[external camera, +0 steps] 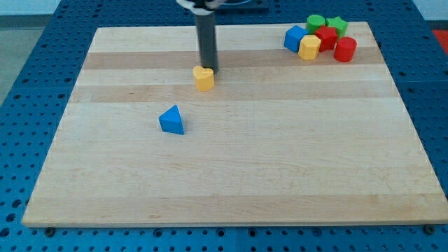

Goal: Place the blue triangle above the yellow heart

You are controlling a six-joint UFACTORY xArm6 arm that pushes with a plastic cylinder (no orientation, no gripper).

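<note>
The blue triangle [171,120] lies on the wooden board left of centre. The yellow heart [204,78] lies up and to the right of it, nearer the view's top. My tip [209,70] stands just above and slightly right of the yellow heart, touching or nearly touching its upper edge. The rod rises straight up from there to the view's top. The tip is well apart from the blue triangle.
A cluster of blocks sits at the board's top right: a blue block [295,38], a yellow block [309,47], a red block [325,37], a red cylinder [345,50], a green cylinder [316,23] and a green star [337,26]. The board [280,175] lies on a blue pegboard.
</note>
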